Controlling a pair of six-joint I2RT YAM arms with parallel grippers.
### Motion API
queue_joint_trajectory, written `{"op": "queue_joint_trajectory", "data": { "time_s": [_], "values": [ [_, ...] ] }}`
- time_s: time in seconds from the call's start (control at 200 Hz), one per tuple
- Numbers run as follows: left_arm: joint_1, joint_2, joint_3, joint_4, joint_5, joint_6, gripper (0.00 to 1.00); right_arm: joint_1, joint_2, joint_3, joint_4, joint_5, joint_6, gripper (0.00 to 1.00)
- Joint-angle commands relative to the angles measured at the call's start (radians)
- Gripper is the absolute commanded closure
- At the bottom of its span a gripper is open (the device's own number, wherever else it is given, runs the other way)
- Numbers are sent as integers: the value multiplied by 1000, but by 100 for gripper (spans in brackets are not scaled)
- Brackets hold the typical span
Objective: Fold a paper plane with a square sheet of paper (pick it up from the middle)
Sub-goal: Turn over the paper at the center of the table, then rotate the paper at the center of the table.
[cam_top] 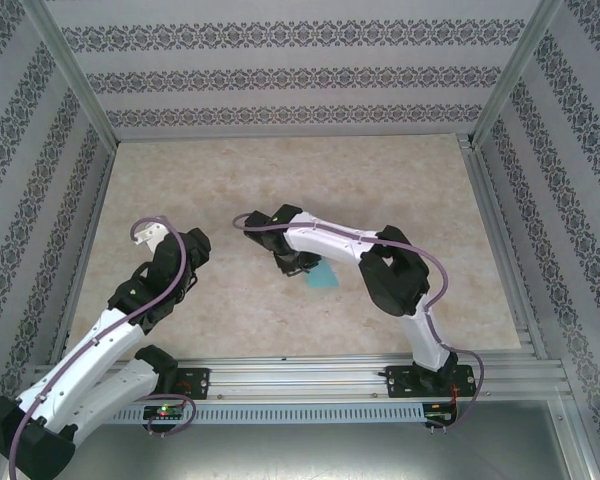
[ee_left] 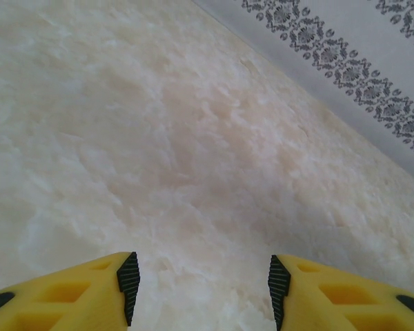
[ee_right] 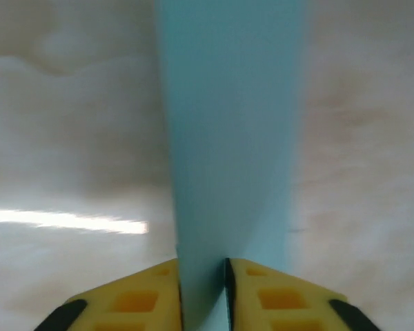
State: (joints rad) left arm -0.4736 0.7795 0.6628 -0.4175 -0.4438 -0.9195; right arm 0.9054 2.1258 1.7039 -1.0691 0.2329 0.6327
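Left side: the left arm [cam_top: 110, 335] is reaching from the near-left corner toward the middle of the bench [cam_top: 280, 180]. The left hand [ee_left: 203, 289] is hovering over bare marble-patterned surface, well apart from the task item. Its yellow fingers [ee_left: 90, 293] are standing spread, with only bench surface showing between the black pads. The patterned wall [ee_left: 345, 62] is running along the far right of the left wrist view.

Centre: the right hand [ee_right: 202, 265] is pointing down at the middle of the bench. Its fingers are standing a narrow gap apart, and teal is filling that gap.

Just right of that hand, the turquoise paper [cam_top: 325, 275] is lying near the middle of the bench. In the right wrist view it is showing as a long narrow strip [ee_right: 228, 138] running away from the fingertips. That view is blurred, so it cannot be told whether the pads are pinching the paper or merely hovering over it.

Right side: the right arm [cam_top: 400, 275] is bending back from the hand to its base on the near rail [cam_top: 310, 375].
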Motion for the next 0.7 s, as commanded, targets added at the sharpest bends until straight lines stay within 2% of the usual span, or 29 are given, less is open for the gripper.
{"op": "queue_joint_trajectory", "data": {
  "time_s": [0.0,0.04,0.12,0.2,0.295,0.395,0.425,0.545,0.694],
  "values": [
    [16,5,36,-52,-23,47,44,-6,-159,-117,358,-322,24,50],
    [17,17,51,-58,-11,53,44,-26,-227,-211,493,-373,56,45],
    [19,56,73,-46,39,77,43,-88,-355,-394,706,-463,125,47],
    [19,117,102,-23,119,100,43,-147,-456,-578,903,-534,165,58],
    [21,212,138,13,236,120,42,-204,-472,-683,1057,-662,210,74],
    [22,331,192,33,378,133,42,-212,-432,-719,1113,-703,242,78],
    [22,363,205,48,430,140,42,-211,-413,-717,1110,-710,242,82],
    [22,501,253,76,592,127,43,-215,-359,-765,1113,-654,284,83],
    [23,607,282,93,711,118,45,-202,-304,-867,1222,-629,372,83]
  ]
}}
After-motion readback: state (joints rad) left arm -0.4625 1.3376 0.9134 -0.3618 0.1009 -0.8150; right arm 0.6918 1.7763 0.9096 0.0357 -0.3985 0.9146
